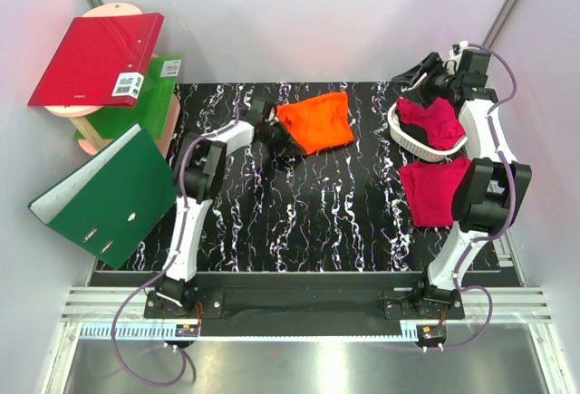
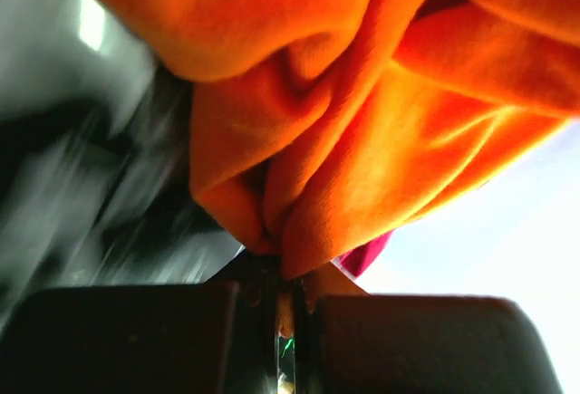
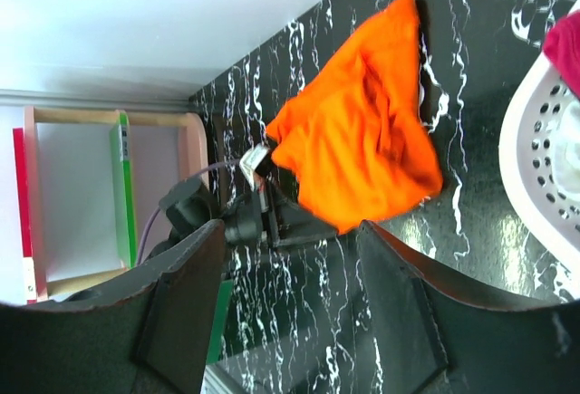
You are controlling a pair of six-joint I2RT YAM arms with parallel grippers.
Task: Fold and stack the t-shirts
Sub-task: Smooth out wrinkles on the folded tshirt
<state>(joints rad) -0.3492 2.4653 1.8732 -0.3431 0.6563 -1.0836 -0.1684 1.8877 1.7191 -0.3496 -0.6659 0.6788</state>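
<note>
The left end effector point(image 2: 288, 299) is pinched tight on a bunched edge of the orange t-shirt point(image 1: 315, 122). The cloth puckers right at the fingers, so the grip looks good. It prob. drags that edge to shift or spread the shirt. The shirt lies on the black counter point(image 1: 308, 222), near the far edge. It is a bit crumpled, not flat yet.

The right end effector point(image 3: 288, 258) is spread wide w/ nothing in it. It hangs at the far right, past the white basket point(image 1: 399, 131), & looks across at the orange shirt. It is prob. on its way to grip that shirt.

The magenta t-shirt in the basket point(image 1: 435, 120) spills over the rim. The magenta t-shirt on the counter point(image 1: 426, 193) lies just on the near side of the basket, partly under the right arm. No stack yet, so the job looks early.

Room: lots of bare counter in the middle & near side, good for spreading cloth. The far edge is close to the wall, so less room there. The red binder point(image 1: 95, 59) & green binder point(image 1: 104, 197) sit off the left edge, apart from the shirt.
</note>
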